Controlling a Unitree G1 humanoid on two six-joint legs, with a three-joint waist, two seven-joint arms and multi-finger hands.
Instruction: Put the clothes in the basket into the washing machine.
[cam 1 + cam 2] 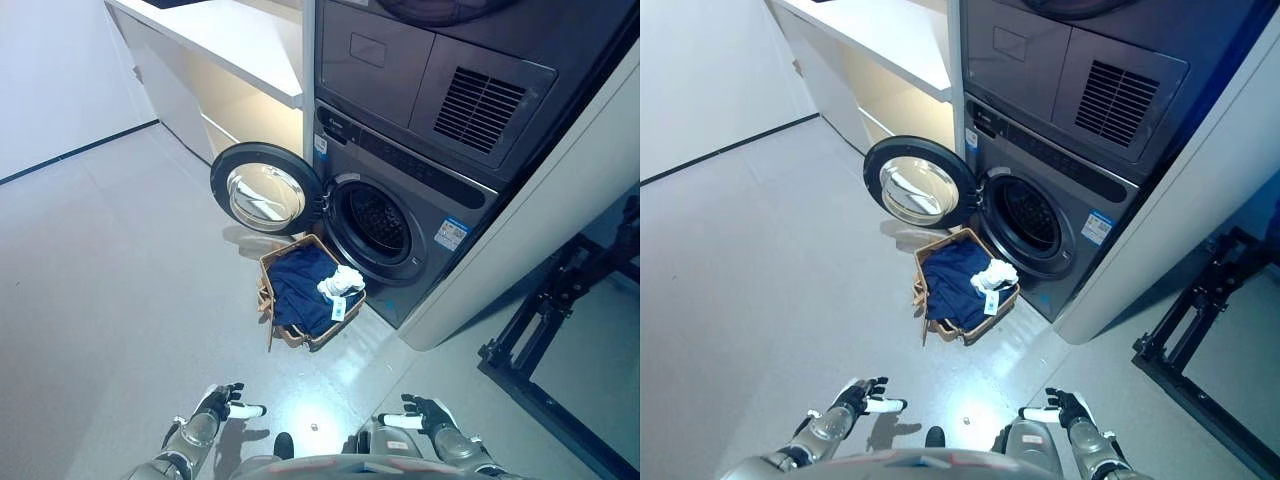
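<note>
Approach step: basket (268, 268) of clothes (300, 285) at 12 o'clock, beside the open washing machine (385, 225). Left hand (218, 403) and right hand (432, 412) relaxed, empty. Next: advance, reach down.

A pale grey floor (120, 300) fills the left and centre of the frame, meeting a white wall (50, 70) at upper left, with a white counter (225, 40) lit warmly beneath at top centre and a black frame (560, 330) at lower right.
</note>
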